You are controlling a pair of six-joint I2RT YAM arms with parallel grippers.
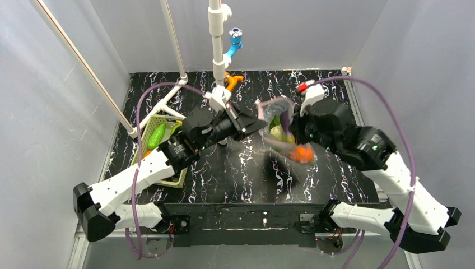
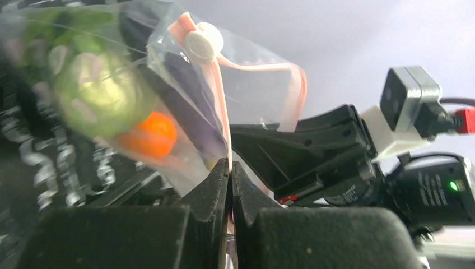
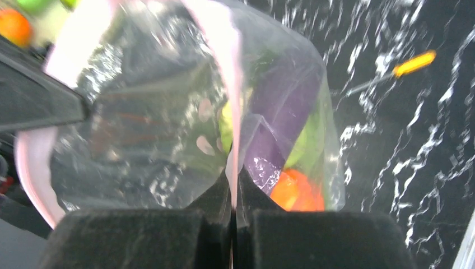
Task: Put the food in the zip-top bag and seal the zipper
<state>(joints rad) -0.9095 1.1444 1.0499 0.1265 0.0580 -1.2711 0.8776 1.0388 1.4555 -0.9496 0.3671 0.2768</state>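
Nearest, in the left wrist view, the left gripper's (image 2: 230,165) black fingers are pressed together on the pink zipper (image 2: 221,106) of the zip-top bag (image 2: 263,95), below its white slider (image 2: 203,42). The right gripper (image 3: 234,176) is clamped just as tight on the same pink strip. The bag hangs between the two arms, above the black marbled table (image 1: 224,179).

The left wrist view shows a green round fruit (image 2: 101,95) and the orange ball (image 2: 154,134) through the plastic. The right wrist view shows the purple piece (image 3: 280,112) inside, and a small orange stick (image 3: 413,63) lying on the table beyond. Only the overhead view shows the pale green basket (image 1: 144,131) at the left, a green cucumber (image 1: 157,134) in it.
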